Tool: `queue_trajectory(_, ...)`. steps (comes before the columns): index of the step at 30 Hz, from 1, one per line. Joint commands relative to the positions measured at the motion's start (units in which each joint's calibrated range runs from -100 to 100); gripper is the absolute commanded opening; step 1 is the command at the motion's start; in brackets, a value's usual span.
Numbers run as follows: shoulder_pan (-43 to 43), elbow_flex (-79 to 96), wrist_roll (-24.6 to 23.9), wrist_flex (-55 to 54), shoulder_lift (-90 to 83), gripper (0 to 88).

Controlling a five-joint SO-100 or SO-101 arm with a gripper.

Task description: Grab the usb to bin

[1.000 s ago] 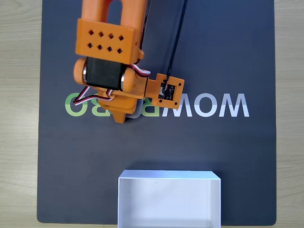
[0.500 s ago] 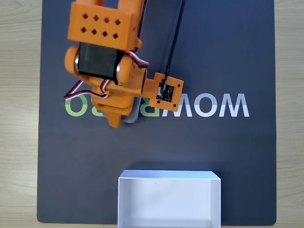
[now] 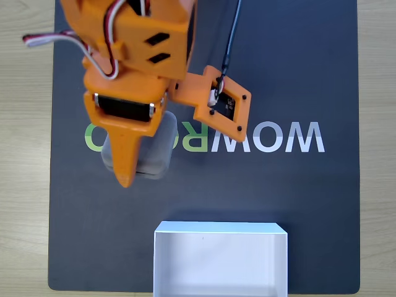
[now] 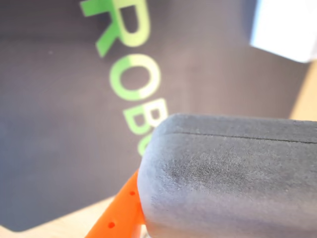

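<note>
In the fixed view my orange gripper (image 3: 132,168) is shut on the usb (image 3: 156,154), a matte grey block with rounded corners that looks lifted off the dark mat. One pointed orange finger (image 3: 126,167) lies across the block's left part; the other finger is hidden. The wrist view has the usb (image 4: 233,178) large in the lower right, with an orange finger (image 4: 116,220) beside it at the bottom. The bin (image 3: 219,228), a shallow white box, sits at the mat's near edge, below and right of the gripper. A corner of the bin (image 4: 285,27) shows at the wrist view's top right.
A dark mat (image 3: 297,198) with white and green lettering (image 3: 291,137) covers the pale wooden table (image 3: 25,185). The orange wrist camera mount (image 3: 223,105) sticks out to the right of the arm, with a black cable (image 3: 232,31) running up from it.
The gripper has risen and swung toward the left and near side, carrying the usb up off the lettering; the block now looks larger and sits lower left than before.
</note>
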Motion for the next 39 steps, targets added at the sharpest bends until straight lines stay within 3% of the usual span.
queue_trajectory(1,0.26,-2.3,0.08,-1.62,-9.67,0.9)
queue_trajectory(8,-0.5,-1.4,-0.45,-4.07,-20.78,0.9)
queue_trajectory(14,-4.96,-5.83,-0.5,-3.02,-16.28,0.9)
queue_trajectory(20,-9.25,-22.0,-0.5,-1.8,-1.11,0.9)
queue_trajectory(30,-12.62,-63.82,-0.5,6.14,35.6,0.9)
queue_trajectory(39,-10.69,-74.75,-0.39,-4.42,53.15,0.9)
